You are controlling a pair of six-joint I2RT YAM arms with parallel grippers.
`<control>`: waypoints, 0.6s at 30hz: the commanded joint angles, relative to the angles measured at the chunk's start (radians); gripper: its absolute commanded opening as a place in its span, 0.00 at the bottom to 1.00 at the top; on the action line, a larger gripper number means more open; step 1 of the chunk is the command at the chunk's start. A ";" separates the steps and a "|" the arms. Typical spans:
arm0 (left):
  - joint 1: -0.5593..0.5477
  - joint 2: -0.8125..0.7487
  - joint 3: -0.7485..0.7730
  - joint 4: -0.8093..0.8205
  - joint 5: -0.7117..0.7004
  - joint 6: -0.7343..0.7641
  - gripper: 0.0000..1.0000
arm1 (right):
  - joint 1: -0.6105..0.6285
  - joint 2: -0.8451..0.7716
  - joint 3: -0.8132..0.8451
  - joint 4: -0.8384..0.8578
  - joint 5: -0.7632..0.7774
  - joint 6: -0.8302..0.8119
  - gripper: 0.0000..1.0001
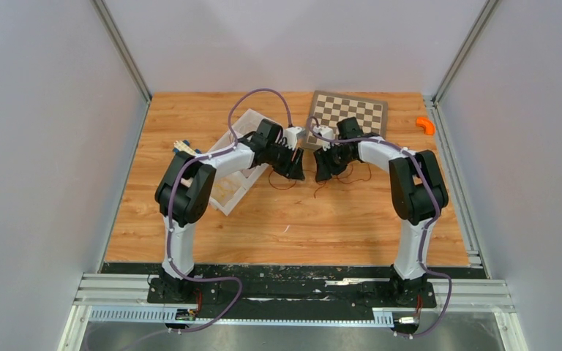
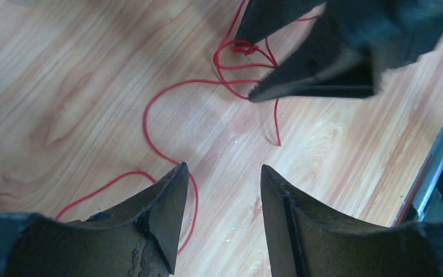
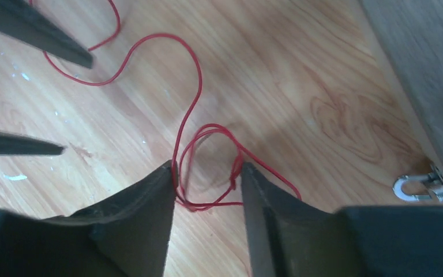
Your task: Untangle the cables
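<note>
A thin red cable (image 2: 150,127) shows; it lies in loops on the wooden table, with a tangle (image 3: 207,144) of small loops. Yellow strands are in view in the plastic box. My left gripper (image 2: 224,167) is open and empty, low over the table, with a strand running beside its left finger. My right gripper (image 3: 207,167) is open, its fingertips straddling the tangled loops, and it also shows in the left wrist view (image 2: 311,63). From above, both grippers (image 1: 293,164) (image 1: 327,167) hang close together over the cable (image 1: 351,178) at mid-table.
A clear plastic box (image 1: 235,170) lies under the left arm. A chessboard (image 1: 349,115) sits at the back, its edge and a metal clasp (image 3: 421,186) near the right gripper. An orange piece (image 1: 426,125) lies at the back right.
</note>
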 commanded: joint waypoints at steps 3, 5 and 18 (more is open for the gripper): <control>0.013 -0.138 -0.056 0.114 0.014 -0.046 0.61 | -0.007 -0.017 -0.007 0.033 0.007 -0.008 0.19; 0.027 -0.176 -0.095 0.147 0.034 -0.059 0.66 | -0.011 -0.061 -0.014 0.028 -0.052 -0.012 0.02; 0.108 -0.629 -0.304 0.352 0.158 0.213 0.89 | -0.075 -0.441 0.059 -0.110 -0.395 -0.140 0.00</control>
